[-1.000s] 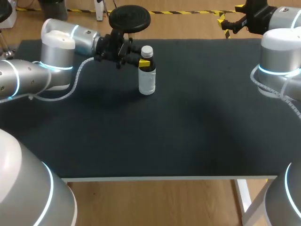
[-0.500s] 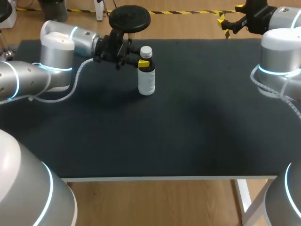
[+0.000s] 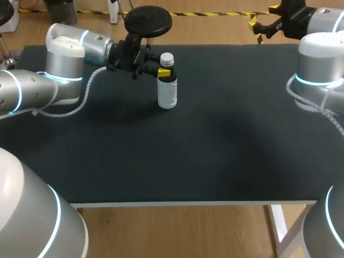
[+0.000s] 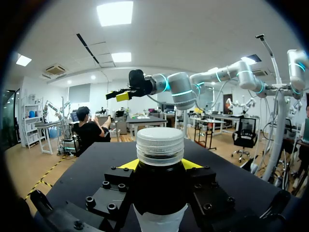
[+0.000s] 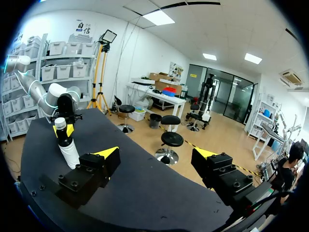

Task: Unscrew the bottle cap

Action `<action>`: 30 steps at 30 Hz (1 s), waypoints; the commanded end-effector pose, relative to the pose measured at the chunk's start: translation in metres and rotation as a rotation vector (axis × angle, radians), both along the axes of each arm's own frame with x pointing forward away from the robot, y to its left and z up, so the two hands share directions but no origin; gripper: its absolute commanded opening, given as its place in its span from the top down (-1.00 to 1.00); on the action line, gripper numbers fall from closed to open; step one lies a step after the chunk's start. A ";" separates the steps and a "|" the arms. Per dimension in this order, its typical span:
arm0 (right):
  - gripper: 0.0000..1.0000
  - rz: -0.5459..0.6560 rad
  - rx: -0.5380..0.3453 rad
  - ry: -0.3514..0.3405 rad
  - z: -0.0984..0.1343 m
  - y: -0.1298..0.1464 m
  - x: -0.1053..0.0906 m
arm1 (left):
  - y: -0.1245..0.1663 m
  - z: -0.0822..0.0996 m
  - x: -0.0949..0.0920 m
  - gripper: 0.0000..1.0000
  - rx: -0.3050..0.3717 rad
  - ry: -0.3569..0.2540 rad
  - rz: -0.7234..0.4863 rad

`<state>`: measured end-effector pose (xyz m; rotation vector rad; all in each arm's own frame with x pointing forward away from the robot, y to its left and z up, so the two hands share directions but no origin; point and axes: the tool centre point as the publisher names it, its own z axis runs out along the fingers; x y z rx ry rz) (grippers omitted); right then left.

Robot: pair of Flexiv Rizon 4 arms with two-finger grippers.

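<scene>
Head view first: whereabouts of the plastic bottle (image 3: 167,91)?

Stands upright on the black counter (image 3: 215,140), toward the far edge. Clear lower body with a pale label, dark upper part, white ribbed screw cap (image 3: 167,58) on top.

And the left hand (image 3: 166,72)?

Comes in level from the left side and clamps the bottle just below the cap. Shows one yellow fingertip (image 3: 164,71) flat against the dark neck on the near side.

Any confirmation from the left wrist view?

Yes. Fills the middle there, right between the fingers, with a yellow tip peeking out on each side of the dark shoulder and touching it. Leaves the cap above the fingers, seated on the neck.

Same from the right wrist view?

Same. Off ahead and to one side across the counter, upright, flanked by two yellow tips under the cap, with the silver left arm (image 5: 50,94) behind.

State of the right hand (image 5: 157,154)?

Spread wide, with only air between the fingers. Hangs well apart from the bottle; in the head view, up by the counter's far right corner.
</scene>
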<state>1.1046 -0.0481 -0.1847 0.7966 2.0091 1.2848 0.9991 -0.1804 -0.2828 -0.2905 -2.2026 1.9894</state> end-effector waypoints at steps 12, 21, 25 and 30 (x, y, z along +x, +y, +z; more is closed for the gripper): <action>-1.00 0.002 0.002 -0.001 0.000 -0.001 0.000 | 0.001 0.000 0.001 1.00 -0.001 0.000 -0.005; -1.00 0.217 0.024 0.023 -0.001 0.006 0.003 | 0.001 0.000 0.001 1.00 -0.001 0.000 -0.005; -1.00 0.348 0.019 0.032 -0.004 0.018 0.002 | 0.001 0.000 0.001 1.00 -0.001 0.000 -0.005; -1.00 0.503 0.027 0.052 -0.012 0.039 -0.004 | 0.001 0.000 0.001 1.00 -0.001 0.000 -0.005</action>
